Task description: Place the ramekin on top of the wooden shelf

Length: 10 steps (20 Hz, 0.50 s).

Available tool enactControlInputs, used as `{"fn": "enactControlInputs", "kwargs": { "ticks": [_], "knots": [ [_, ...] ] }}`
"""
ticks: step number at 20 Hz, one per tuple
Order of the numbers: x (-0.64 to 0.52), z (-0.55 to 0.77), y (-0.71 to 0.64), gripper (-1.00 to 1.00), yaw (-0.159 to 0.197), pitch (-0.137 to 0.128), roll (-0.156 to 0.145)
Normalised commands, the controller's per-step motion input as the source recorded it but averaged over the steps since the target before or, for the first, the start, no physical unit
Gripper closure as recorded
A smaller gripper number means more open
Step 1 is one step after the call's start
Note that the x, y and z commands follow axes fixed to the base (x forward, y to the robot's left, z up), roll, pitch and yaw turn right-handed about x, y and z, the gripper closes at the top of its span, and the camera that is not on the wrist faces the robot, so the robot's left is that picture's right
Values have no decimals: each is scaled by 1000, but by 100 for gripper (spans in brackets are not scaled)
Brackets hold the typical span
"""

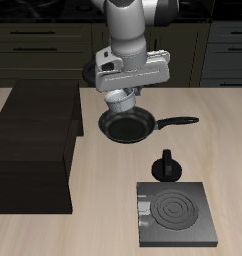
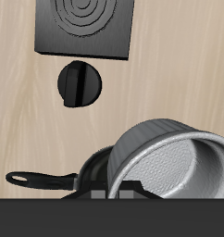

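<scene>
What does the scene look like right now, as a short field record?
ramekin: held in the gripper, lifted above the frying pan
wooden shelf: flat top bare, beside the pan
stove knob: between pan and stove burner
task: ramekin not yet on shelf

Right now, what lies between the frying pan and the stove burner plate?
The stove knob is between frying pan and stove burner plate; both views show it.
</scene>
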Motion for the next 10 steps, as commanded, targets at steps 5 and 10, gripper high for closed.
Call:
{"fn": "enactControlInputs", "kwargs": {
  "ticks": [5, 10],
  "knots": [
    [-136, 232, -3, 100, -21, -27, 12],
    [-41, 89, -79, 100, -11, -14, -1]
  ]
}}
